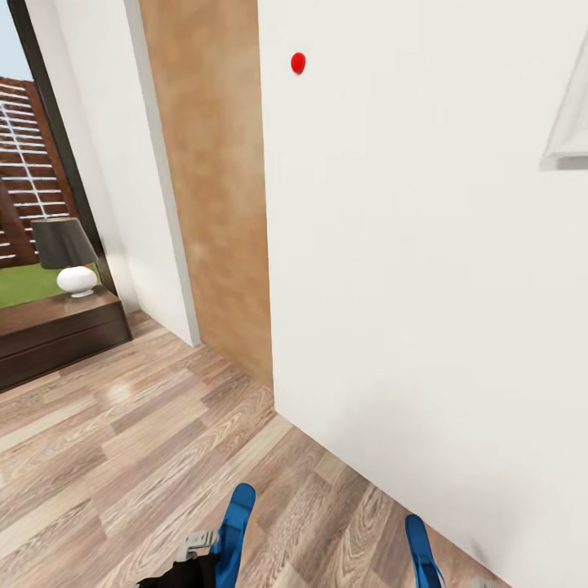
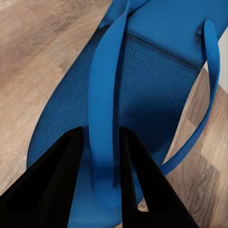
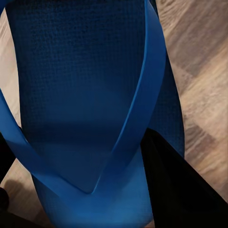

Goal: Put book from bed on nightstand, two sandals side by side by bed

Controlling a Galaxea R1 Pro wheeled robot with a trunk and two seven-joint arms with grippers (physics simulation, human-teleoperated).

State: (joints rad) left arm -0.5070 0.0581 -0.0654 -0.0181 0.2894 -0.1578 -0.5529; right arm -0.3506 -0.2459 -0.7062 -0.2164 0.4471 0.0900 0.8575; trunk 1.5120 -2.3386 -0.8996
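Carrying both sandals, one in each gripper, while facing a white wall [image 1: 425, 286].

My left gripper [image 2: 102, 152] is pinching the strap of the left sandal [image 2: 142, 85]; the right gripper [image 3: 76, 190] is clamping the right sandal [image 3: 80, 95]. I'm aiming to keep both grips firm, turn slowly toward the bed, and watch the wood floor [image 1: 147, 441] for clearance.

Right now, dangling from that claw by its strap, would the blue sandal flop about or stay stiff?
The left claw pinches only the thin strap, so the sandal can probably swing. Its flat sole looks foam-like, likely light and a bit bendy. The textured surface should resist slipping.
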